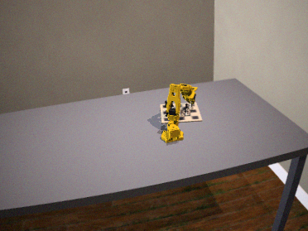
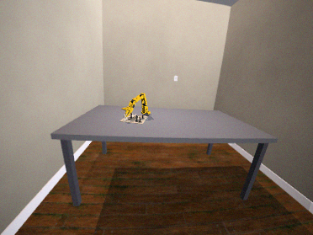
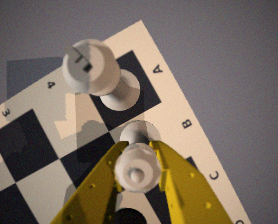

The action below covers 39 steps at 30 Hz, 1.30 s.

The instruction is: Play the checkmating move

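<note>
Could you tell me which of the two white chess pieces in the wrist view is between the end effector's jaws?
The smaller white piece with the round knob, by the board's B label, is gripped by the end effector. The taller white piece near A stands free.
</note>
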Available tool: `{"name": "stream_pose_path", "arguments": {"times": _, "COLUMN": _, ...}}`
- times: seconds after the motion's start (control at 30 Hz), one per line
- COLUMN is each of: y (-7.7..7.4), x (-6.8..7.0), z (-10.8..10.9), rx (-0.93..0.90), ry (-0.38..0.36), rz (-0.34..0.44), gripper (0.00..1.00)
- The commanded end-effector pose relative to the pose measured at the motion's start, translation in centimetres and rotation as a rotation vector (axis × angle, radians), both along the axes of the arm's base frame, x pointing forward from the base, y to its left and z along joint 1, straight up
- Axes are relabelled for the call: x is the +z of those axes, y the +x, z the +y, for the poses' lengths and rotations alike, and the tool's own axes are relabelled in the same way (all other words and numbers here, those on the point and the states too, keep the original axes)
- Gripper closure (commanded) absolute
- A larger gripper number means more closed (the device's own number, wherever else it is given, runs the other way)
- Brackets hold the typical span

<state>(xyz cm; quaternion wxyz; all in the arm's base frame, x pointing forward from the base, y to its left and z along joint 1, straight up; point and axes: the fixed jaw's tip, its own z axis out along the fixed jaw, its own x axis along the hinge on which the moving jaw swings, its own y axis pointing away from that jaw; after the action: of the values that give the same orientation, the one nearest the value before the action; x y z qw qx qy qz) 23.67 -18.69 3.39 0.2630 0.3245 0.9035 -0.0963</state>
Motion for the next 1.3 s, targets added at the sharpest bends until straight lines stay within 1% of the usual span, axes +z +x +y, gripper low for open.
{"name": "stream_pose_path", "arguments": {"times": 0.0, "y": -0.42, "x": -0.36, "z": -0.01, "rx": -0.01, "ry": 0.009, "rz": 0.009, "gripper": 0.99}}
{"name": "stream_pose_path", "arguments": {"times": 0.97, "y": -0.42, "x": -0.32, "z": -0.02, "rx": -0.01, "ry": 0.009, "rz": 0.009, "gripper": 1.0}}
{"name": "stream_pose_path", "arguments": {"times": 1.13, "y": -0.45, "x": -0.01, "z": -0.06, "rx": -0.01, "ry": 0.008, "rz": 0.009, "gripper": 1.0}}
{"name": "stream_pose_path", "arguments": {"times": 1.27, "y": -0.53, "x": 0.55, "z": -0.12, "rx": -0.011, "ry": 0.007, "rz": 0.01, "gripper": 1.0}}
